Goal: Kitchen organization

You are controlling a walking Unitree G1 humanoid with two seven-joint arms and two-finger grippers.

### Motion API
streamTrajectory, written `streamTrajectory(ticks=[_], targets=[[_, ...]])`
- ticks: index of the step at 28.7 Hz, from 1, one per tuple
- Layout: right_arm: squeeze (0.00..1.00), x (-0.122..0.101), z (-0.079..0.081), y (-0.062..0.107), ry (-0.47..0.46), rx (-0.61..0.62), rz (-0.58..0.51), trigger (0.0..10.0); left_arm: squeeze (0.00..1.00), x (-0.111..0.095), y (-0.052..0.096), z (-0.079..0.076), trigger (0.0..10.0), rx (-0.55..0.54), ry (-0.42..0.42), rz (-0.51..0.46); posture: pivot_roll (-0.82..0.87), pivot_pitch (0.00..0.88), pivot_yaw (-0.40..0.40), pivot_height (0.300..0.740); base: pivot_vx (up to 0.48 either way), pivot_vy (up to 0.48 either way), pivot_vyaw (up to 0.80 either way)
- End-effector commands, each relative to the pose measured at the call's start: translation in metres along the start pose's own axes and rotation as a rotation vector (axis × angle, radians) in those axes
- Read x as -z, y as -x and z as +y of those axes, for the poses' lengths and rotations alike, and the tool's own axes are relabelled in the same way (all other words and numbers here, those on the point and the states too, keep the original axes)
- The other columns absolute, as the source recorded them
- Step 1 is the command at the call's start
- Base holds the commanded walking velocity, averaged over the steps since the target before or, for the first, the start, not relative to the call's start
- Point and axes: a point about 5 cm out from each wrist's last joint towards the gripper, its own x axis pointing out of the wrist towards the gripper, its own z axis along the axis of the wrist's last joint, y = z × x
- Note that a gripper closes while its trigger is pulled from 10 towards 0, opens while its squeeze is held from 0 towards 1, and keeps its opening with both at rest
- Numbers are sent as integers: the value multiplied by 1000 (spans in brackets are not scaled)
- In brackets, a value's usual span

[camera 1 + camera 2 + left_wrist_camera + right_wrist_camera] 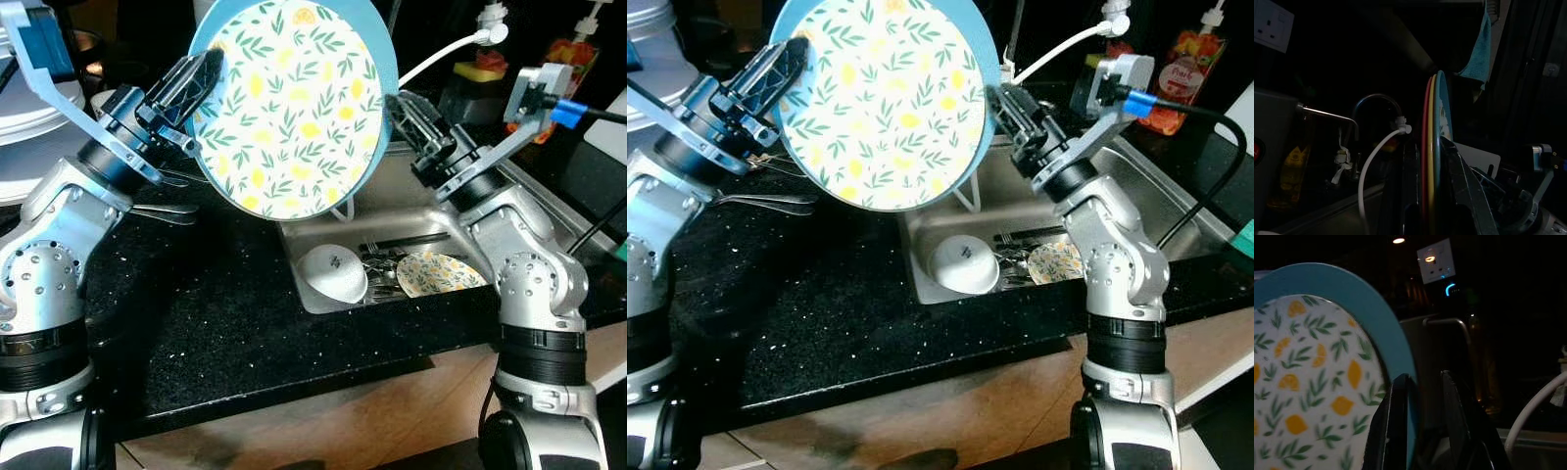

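Currently both grippers hold the lemon-print plate (pixel 289 103) upright above the sink (pixel 323 299): left gripper (pixel 196 83) clamped on one rim, right gripper (pixel 411 117) clamped on the opposite rim. Left wrist view shows 3 stacked rims, red, yellow, blue. White bowl (pixel 333 274) and a small patterned plate (pixel 439 274) lie in the sink; cutlery (pixel 162 211) rests on the black desk (pixel 216 323) beside it.

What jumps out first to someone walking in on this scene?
A big blue-rimmed plate patterned with lemons and leaves, held up on edge above the black counter, with the left gripper and right gripper clamping opposite rims. Below it, a white bowl and a matching small plate lie in the steel sink.
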Motion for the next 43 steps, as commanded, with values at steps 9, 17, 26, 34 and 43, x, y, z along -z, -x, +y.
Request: streamTrajectory(ticks=[9,17,26,34,43], targets=[[0,2,12,-1,-56,-88,-8,10000,0,-4,-4,-7,10000,46,14,-35,50,0,-60,740,0,0,0],[0,-28,14,-2,-55,-107,-139,10000,0,-3,-4,-6,10000,42,17,-32,44,0,-61,740,0,0,0],[0,-17,34,4,-53,-273,-62,10000,0,-2,-4,-7,10000,43,19,-30,46,0,-61,740,0,0,0],[0,0,26,1,-42,-187,-2,10000,0,-3,-4,-7,10000,42,18,-35,50,0,-64,740,0,0,0],[0,-6,15,-1,-5,-104,-27,10000,0,-2,-4,-7,10000,41,20,-34,48,0,-64,740,0,0,0]])
